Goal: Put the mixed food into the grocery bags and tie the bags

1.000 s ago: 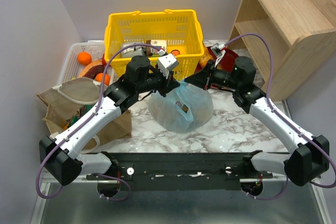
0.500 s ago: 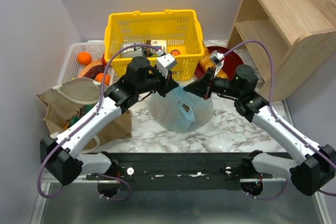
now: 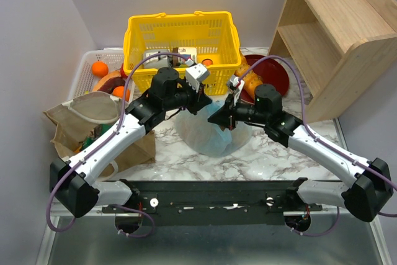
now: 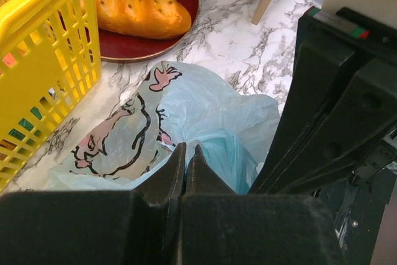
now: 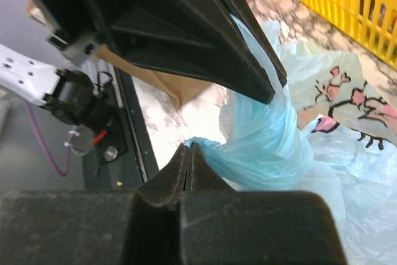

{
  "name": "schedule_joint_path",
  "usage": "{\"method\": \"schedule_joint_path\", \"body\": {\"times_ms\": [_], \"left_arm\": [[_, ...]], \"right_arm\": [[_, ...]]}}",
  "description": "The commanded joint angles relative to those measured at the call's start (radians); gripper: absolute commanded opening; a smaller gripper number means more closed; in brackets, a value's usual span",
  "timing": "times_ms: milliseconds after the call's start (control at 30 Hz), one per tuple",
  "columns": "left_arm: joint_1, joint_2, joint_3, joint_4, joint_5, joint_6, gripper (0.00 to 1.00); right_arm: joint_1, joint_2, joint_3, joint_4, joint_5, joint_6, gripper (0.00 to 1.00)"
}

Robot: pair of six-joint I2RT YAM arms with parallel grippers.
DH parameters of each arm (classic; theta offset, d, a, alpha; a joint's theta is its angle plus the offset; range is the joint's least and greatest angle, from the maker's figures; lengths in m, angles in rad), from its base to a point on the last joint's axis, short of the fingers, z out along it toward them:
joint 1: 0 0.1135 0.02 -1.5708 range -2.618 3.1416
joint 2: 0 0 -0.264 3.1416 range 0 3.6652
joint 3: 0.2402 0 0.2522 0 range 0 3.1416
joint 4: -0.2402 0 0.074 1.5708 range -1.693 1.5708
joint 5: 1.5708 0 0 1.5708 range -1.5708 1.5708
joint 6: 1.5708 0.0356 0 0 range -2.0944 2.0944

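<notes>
**Marble table: right arm moved slightly down over the bag, tie under way**

The marble table (image 3: 273, 153) carried a yellow basket (image 3: 180, 35) at the back, with a red plate (image 3: 273, 72) holding a bread loaf (image 4: 139, 12) just beside it. The light-blue bag (image 3: 214, 138) sat at the centre, between the 2 arms.

Change noted: within the last second the right arm moved slightly down over the middle of the table. Its tool ended close against the left one above the bag's neck. The left arm barely shifted.

Tool state: the left gripper (image 4: 186, 156) was fully closed, pinching a strand of the blue plastic. The right gripper (image 5: 189, 152) was likewise fully closed on a second strand. That strand ran up into a twisted rope of plastic at the left tool's tips.

Assessment: both handles appeared gathered and crossed, so the tie of this bag was in progress but not finished. No completed knot was visible. The contents could not be identified through the plastic.

Outstanding: the tan bag (image 3: 80, 113) stood open at the left edge, untied. 2 oranges (image 3: 99, 68) remained in a white tray (image 3: 84, 72) behind it.
</notes>
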Motion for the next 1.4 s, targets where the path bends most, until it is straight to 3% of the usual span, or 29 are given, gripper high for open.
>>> {"method": "schedule_joint_path", "body": {"times_ms": [0,133,367,467,600,833,1033,1200,1367], "left_arm": [[0.008,0.015,0.015,-0.005,0.006,-0.002,0.00],[0.011,0.018,0.024,-0.033,0.017,0.006,0.00],[0.023,0.040,0.067,-0.113,0.054,0.052,0.50],[0.032,0.051,0.081,-0.110,0.115,0.038,0.65],[0.035,0.084,0.094,-0.097,0.158,0.027,0.76],[0.040,0.166,0.153,-0.206,0.182,0.050,0.76],[0.041,0.186,0.154,-0.260,0.273,0.055,0.67],[0.041,0.192,0.139,-0.289,0.325,0.070,0.40],[0.046,0.170,0.110,-0.257,0.316,0.072,0.12]], "right_arm": [[0.018,0.018,-0.015,-0.041,0.085,-0.092,0.01],[0.024,0.024,-0.023,-0.041,0.101,-0.129,0.01],[0.030,0.010,-0.035,-0.041,0.099,-0.164,0.01],[0.030,0.007,-0.035,-0.041,0.095,-0.169,0.01],[0.030,0.008,-0.035,-0.041,0.093,-0.172,0.01],[0.032,0.001,-0.037,-0.041,0.104,-0.178,0.01],[0.032,0.004,-0.037,-0.041,0.116,-0.186,0.01],[0.032,-0.002,-0.037,-0.069,0.134,-0.200,0.01],[0.032,-0.018,-0.021,-0.099,0.137,-0.219,0.09]]}}
